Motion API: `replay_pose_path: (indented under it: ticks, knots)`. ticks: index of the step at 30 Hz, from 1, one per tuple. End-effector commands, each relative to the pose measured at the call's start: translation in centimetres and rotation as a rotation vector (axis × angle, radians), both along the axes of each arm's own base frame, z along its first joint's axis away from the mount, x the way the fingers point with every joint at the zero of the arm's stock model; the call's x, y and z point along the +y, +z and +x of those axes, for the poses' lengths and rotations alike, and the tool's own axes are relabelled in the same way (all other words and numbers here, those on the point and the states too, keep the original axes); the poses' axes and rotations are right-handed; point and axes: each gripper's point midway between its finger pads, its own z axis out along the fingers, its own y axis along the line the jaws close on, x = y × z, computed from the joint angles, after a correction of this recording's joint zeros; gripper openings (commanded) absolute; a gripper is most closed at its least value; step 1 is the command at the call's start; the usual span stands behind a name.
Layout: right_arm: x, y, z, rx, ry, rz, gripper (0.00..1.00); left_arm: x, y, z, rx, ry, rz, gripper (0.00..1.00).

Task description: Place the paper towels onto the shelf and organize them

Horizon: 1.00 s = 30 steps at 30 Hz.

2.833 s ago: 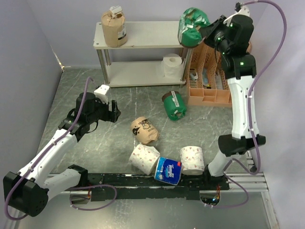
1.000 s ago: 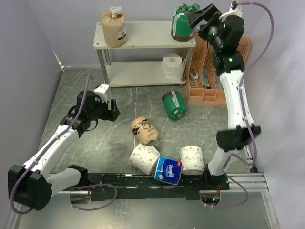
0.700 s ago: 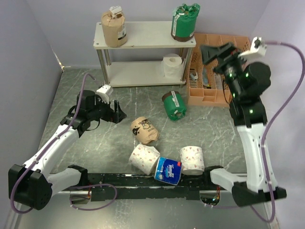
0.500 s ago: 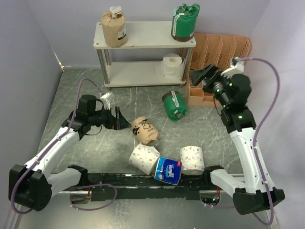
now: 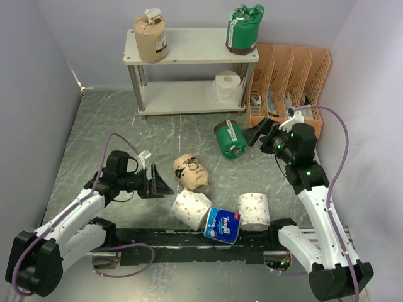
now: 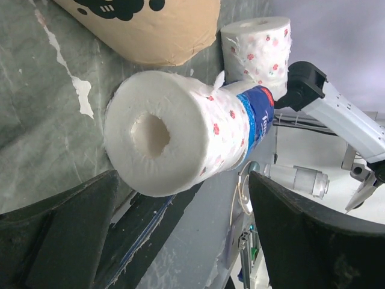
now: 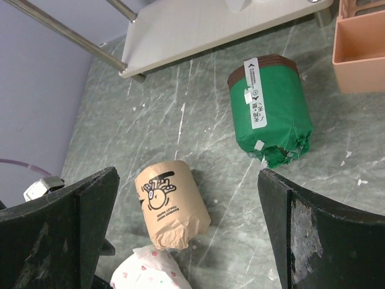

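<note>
The shelf [image 5: 189, 47] carries a brown roll [image 5: 150, 38] and a green roll [image 5: 244, 29] on top, and a white roll [image 5: 227, 87] on its lower board. On the table lie a green roll [image 5: 229, 139], a brown roll [image 5: 191, 172], a flower-patterned white roll [image 5: 191, 209], a blue roll [image 5: 221, 224] and another patterned roll [image 5: 254, 211]. My left gripper [image 5: 160, 182] is open, low, facing the end of the patterned roll [image 6: 174, 141]. My right gripper [image 5: 261, 134] is open and empty, hanging just right of the lying green roll [image 7: 269, 108].
An orange slotted organizer [image 5: 286, 88] stands right of the shelf, close behind my right gripper. The black base rail [image 5: 157, 242] runs along the near edge, touching the blue roll. Grey walls close in the left and right sides.
My right gripper left the green roll standing on the shelf's top board and swung down toward the table. My left gripper opened wider and moved down-right toward the patterned roll.
</note>
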Motion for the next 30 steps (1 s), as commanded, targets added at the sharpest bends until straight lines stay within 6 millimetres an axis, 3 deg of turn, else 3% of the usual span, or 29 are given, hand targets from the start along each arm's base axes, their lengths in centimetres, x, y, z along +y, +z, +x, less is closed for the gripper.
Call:
replay_pose_path:
  ticks: [1, 9, 18, 25, 30]
  knots:
    - [0.4, 0.1, -0.1, -0.016, 0.021, 0.009, 1.0, -1.2, 0.7, 0.4, -0.073, -0.013, -0.028, 0.99]
    - [0.4, -1.5, 0.2, 0.02, 0.019, -0.002, 1.0, -4.5, 0.2, -0.2, -0.142, -0.081, 0.063, 0.98]
    - [0.1, -2.9, 0.2, 0.051, 0.017, -0.035, 1.0, -5.9, -0.6, -0.3, -0.201, -0.122, 0.169, 0.93]
    - [-0.2, -3.9, 0.4, 0.068, 0.005, -0.051, 1.0, -7.0, -1.6, -1.3, -0.184, -0.155, 0.17, 0.77]
    - [-1.5, -7.1, 0.8, 0.171, -0.047, -0.124, 1.0, -7.5, -1.9, -1.8, -0.196, -0.174, 0.176, 0.55]
